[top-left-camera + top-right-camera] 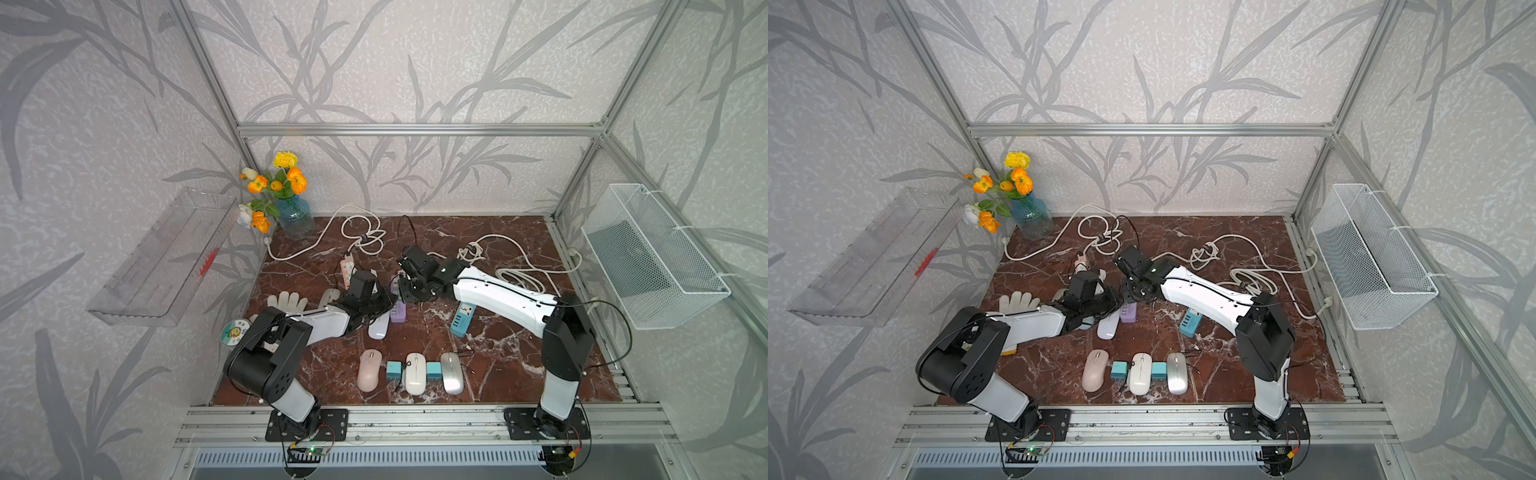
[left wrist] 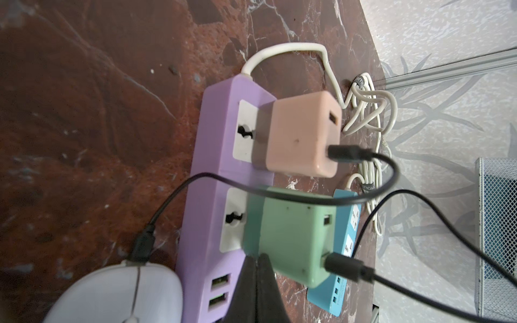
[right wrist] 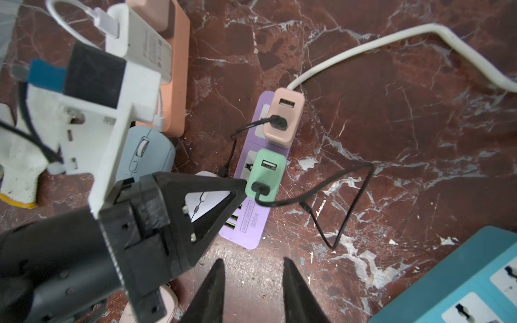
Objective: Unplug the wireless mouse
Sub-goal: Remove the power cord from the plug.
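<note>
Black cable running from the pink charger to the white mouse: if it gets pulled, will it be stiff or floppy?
Probably floppy: the black cable curves in a loose loop between the pink charger and the white mouse. It looks thin, so likely light. A tug may slide the mouse on the smooth table before it unplugs.

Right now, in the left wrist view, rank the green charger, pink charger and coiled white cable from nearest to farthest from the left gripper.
1. Green charger, right at the tips of the left gripper, in the purple power strip's near socket.
2. Pink charger, in the next socket along.
3. Coiled white cable, lying beyond both chargers.
</note>
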Controlling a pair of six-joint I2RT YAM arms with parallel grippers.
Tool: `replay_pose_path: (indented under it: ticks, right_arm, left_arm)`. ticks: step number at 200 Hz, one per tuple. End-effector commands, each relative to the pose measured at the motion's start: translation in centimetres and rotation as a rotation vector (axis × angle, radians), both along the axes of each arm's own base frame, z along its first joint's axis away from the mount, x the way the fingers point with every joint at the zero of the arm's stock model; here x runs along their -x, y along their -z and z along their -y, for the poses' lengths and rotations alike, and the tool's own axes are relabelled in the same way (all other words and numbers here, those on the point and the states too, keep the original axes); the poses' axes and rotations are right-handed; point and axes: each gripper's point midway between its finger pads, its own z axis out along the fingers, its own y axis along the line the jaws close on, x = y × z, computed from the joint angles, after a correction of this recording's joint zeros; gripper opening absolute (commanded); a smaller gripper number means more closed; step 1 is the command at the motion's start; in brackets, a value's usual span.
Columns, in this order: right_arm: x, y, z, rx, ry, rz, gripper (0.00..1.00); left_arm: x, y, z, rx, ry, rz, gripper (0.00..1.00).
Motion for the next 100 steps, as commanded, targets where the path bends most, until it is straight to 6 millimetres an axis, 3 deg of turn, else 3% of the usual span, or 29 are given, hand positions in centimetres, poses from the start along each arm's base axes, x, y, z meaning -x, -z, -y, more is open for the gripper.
replay_pose_path:
  ticks: [1,100]
  right_arm:
    - [-0.3,0.3,0.3,0.043,0.049,-0.021,0.37]
    - [-3.5,3.5,-0.3,0.192,0.102,-0.031,0.37]
  left_arm:
    - [0.4,0.7,0.0,0.034,-0.005,-0.014,0.0]
    - [0.8,2.8,-0.3,0.047,-0.021,-0.048,0.0]
